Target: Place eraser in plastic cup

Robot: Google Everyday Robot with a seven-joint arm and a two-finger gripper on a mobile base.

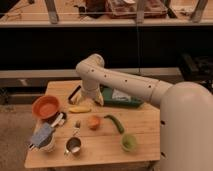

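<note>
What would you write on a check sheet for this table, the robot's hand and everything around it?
Surface: wooden table, level.
Job's things: eraser lies flat, back left; green plastic cup stands upright, front right, well apart.
Clutter: orange bowl, banana, orange, chilli, metal cup, white cup with cloth, green tray.
Grippers: gripper open, holding nothing, just right of the eraser.
Cables: nothing seen.
Surroundings: long bench behind.
</note>
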